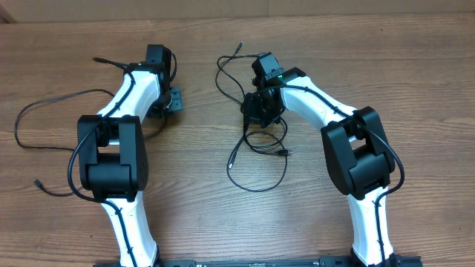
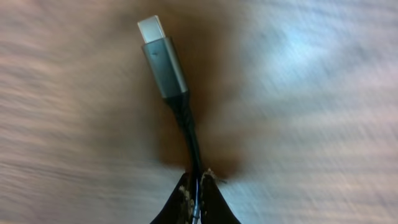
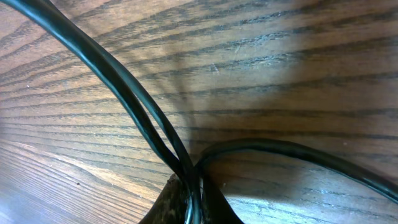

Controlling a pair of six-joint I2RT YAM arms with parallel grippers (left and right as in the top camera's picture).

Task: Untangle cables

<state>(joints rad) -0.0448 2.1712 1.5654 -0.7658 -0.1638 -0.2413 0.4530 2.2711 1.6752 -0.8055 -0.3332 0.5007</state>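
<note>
The cables are thin black cords in two groups. In the left wrist view my left gripper [image 2: 198,182] is shut on one cord just behind its grey plug [image 2: 163,59], which sticks out past the fingertips over the blurred table. Overhead, the left gripper [image 1: 177,100] sits at the table's middle left, and a long loose cable [image 1: 111,62] trails round to the far left. My right gripper [image 3: 193,183] is shut on a pinch of black cable strands [image 3: 134,102]. Overhead, the right gripper [image 1: 261,111] is on top of the tangle [image 1: 260,144], whose loops spread toward the front.
Both white and black arms reach in from the front edge of the wooden table [image 1: 415,67]. One cable end [image 1: 237,47] lies beyond the right gripper, and another small plug [image 1: 282,153] lies in front of it.
</note>
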